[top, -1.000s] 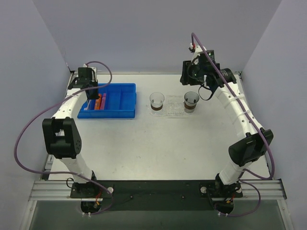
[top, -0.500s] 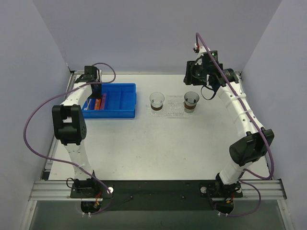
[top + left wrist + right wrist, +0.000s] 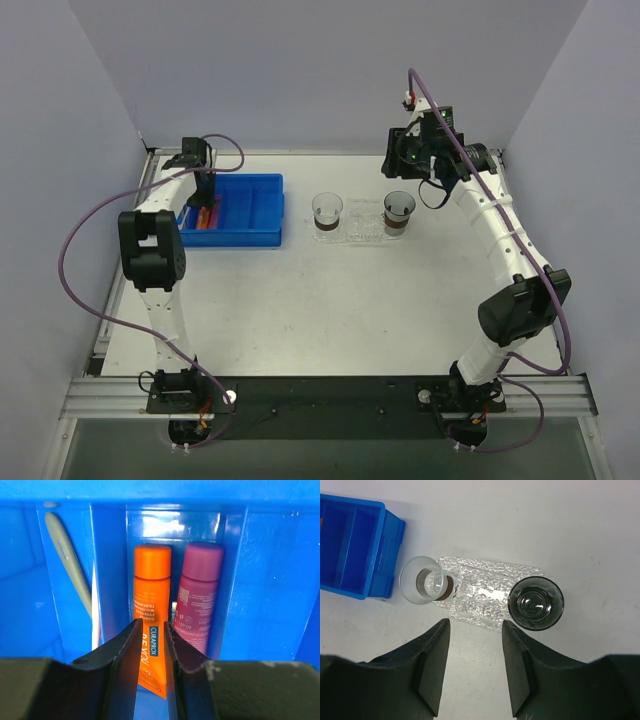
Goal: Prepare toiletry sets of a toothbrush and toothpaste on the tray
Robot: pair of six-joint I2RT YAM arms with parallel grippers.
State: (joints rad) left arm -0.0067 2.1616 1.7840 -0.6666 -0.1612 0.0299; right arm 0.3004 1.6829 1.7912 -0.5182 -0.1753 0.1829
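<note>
My left gripper [image 3: 151, 625] is down in the blue bin [image 3: 270, 580], its jaws just above the orange toothpaste [image 3: 151, 585], which lies on the bin floor. The pink toothpaste [image 3: 200, 590] lies just right of it. The whitish-grey toothbrush [image 3: 67, 562] lies in the compartment to the left. In the top view the left gripper [image 3: 205, 195] is over the bin's left end. The clear bumpy tray [image 3: 485, 592] lies below my right gripper [image 3: 476, 625], which is open, empty and well above it [image 3: 408, 160].
A clear glass [image 3: 427, 580] stands at the tray's left end and a dark glass [image 3: 536, 602] at its right end. The blue bin [image 3: 250, 205] sits left of the tray [image 3: 362, 222], with dividers between compartments. Walls enclose the table.
The left arm has swung back and its gripper has gone down into the bin's left end, just above the orange tube. The right gripper shifted slightly right, then held still.
</note>
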